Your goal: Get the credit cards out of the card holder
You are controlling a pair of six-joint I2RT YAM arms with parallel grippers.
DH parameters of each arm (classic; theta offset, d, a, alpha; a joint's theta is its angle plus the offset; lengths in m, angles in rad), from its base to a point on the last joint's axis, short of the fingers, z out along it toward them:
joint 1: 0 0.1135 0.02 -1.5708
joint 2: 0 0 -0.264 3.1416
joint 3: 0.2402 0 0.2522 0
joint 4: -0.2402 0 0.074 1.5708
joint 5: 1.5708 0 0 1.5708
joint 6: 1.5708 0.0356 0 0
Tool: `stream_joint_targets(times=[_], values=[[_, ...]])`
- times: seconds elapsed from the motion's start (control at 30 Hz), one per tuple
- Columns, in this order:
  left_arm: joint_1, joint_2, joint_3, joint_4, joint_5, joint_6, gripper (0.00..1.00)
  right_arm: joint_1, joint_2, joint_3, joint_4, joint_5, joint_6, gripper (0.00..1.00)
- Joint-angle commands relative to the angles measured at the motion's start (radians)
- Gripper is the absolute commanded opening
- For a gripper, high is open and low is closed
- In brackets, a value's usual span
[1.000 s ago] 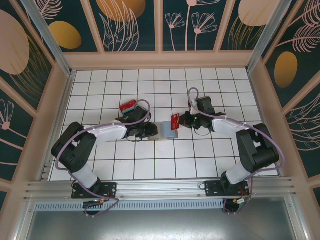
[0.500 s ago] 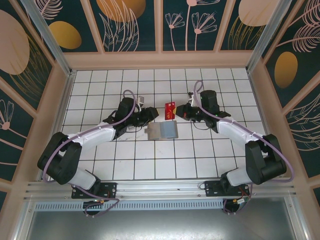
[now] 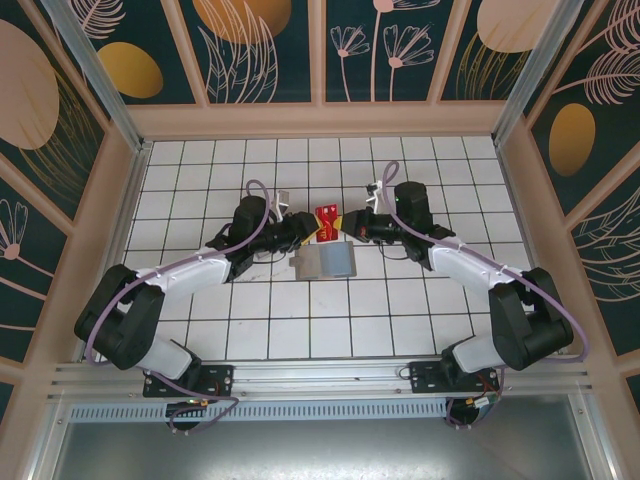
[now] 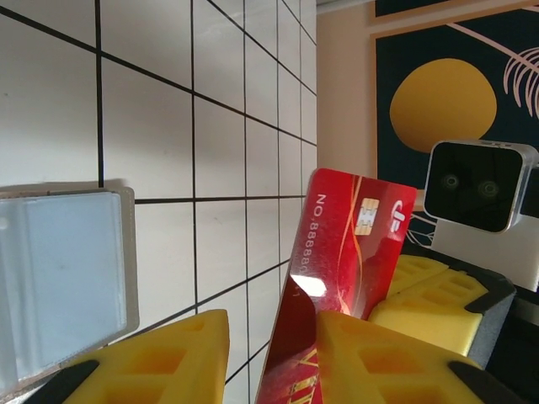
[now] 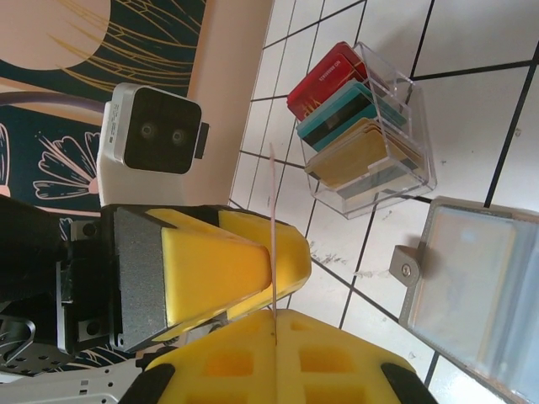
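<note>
A red credit card (image 3: 327,220) hangs in the air between the two arms, above the table. My right gripper (image 3: 345,225) is shut on one end of it; in the right wrist view the card (image 5: 272,227) stands edge-on, pinched at the gripper (image 5: 275,316). My left gripper (image 4: 269,337) straddles the card's (image 4: 354,244) other end, one pad touching it and a gap at the other pad. The grey card holder (image 3: 325,262) lies flat on the tiles just below them, held by neither gripper.
A clear plastic box (image 5: 362,126) holding red, teal and tan cards stands on the tiles beyond the card holder (image 5: 472,286). Wooden walls ring the white tiled floor.
My left gripper has left the card holder and come up to the red card, narrowing its jaws. My right gripper has carried the card up and to the left.
</note>
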Motion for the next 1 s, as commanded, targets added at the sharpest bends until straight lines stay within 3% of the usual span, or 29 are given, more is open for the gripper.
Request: stream_joint_targets(times=[0.0,0.37,0.53,0.57,0.7,0.8,0.97], values=[[0.005,-0.032,-0.015,0.063,0.027,-0.010,0.29,0.006,-0.020,-0.017,0.060,-0.030,0.016,0.00],[0.005,-0.094,-0.044,0.160,0.050,-0.013,0.00,0.019,-0.015,-0.025,0.063,-0.034,0.011,0.00],[0.005,-0.122,-0.042,0.113,0.033,0.016,0.00,0.024,-0.019,-0.027,0.048,-0.024,0.001,0.04],[0.006,-0.129,-0.038,0.088,0.028,0.030,0.00,0.023,-0.023,-0.029,0.043,-0.021,0.000,0.09],[0.006,-0.150,0.016,-0.090,-0.005,0.156,0.00,0.021,-0.046,-0.031,-0.001,0.022,-0.021,0.65],[0.007,-0.158,0.086,-0.296,-0.070,0.301,0.00,0.021,-0.069,-0.032,-0.036,0.057,-0.042,0.78],[0.006,-0.152,0.203,-0.616,-0.272,0.570,0.00,0.018,-0.102,-0.041,-0.062,0.091,-0.065,0.85]])
